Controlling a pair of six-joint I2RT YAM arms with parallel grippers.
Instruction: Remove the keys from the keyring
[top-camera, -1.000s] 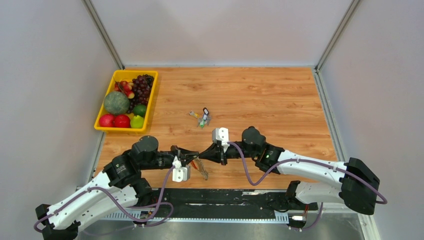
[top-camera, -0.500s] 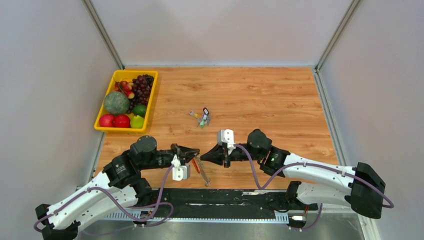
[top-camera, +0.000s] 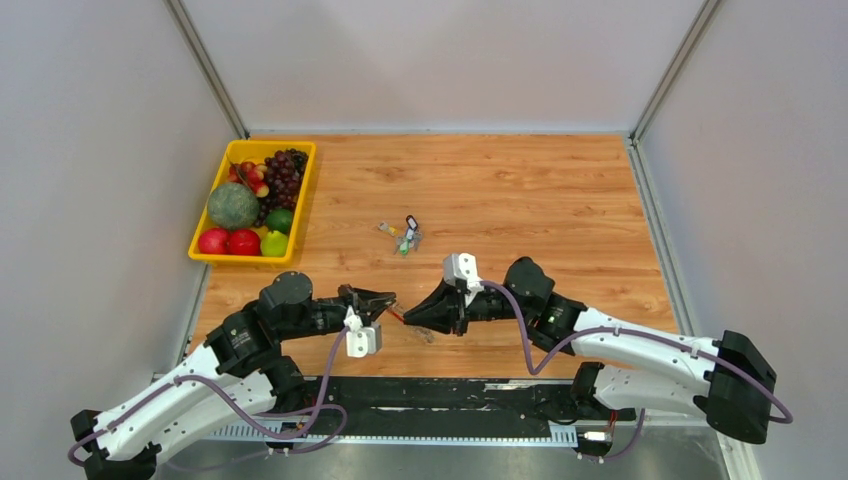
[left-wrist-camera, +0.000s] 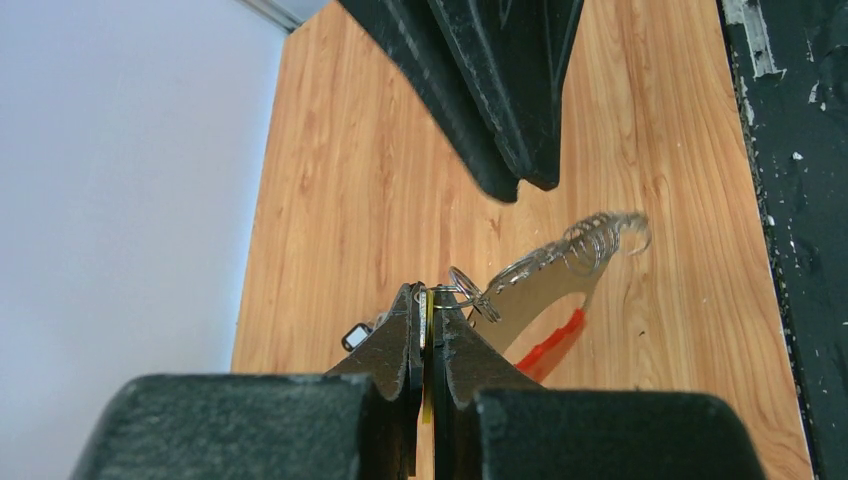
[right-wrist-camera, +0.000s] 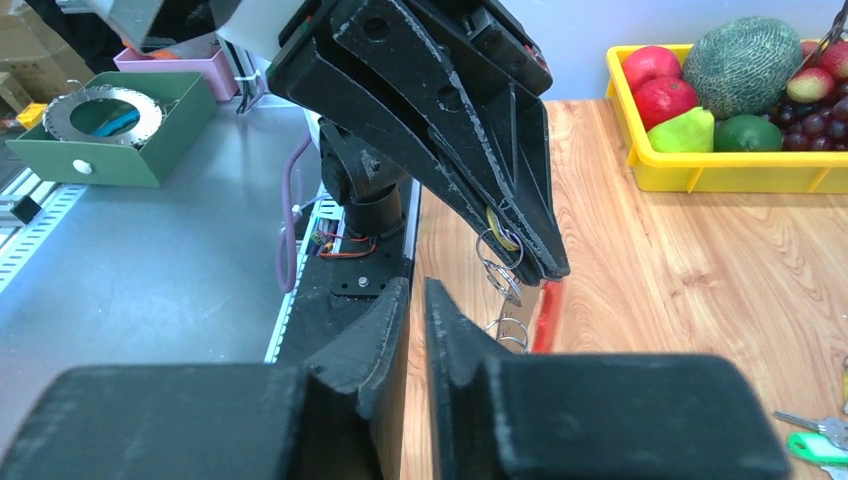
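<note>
Spanning the enclosure floor: one wood-grain counter (top-camera: 540, 190) with pale walls on three sides.

Arms, two, white and black, reaching in from the near edge and meeting nose to nose near the counter's front middle.

Tray (top-camera: 240, 259), yellow, at the far left. It holds a green melon (top-camera: 233, 206), red and green fruit and dark grapes.

Left gripper (left-wrist-camera: 427, 292): fingers (left-wrist-camera: 400, 335) clenched on a thin yellow piece (right-wrist-camera: 497, 224), from which the rest hangs.

Right gripper (right-wrist-camera: 417, 290): fingers (right-wrist-camera: 385, 320) drawn almost together with only a narrow slit between them and nothing in it. The tips sit just beside the left gripper's tips.

Keyring (left-wrist-camera: 548, 346), red, hanging below and beside the left fingertips, between the two grippers. Only a strip of it shows. Whether it touches the counter cannot be told.


Wire rings (left-wrist-camera: 595, 235), small and silver, in a curling row from the yellow piece along the keyring's upper edge.

Loose cluster (top-camera: 404, 235) of small keys with green, black and yellow bits, lying on the counter farther back, apart from both grippers.
</note>
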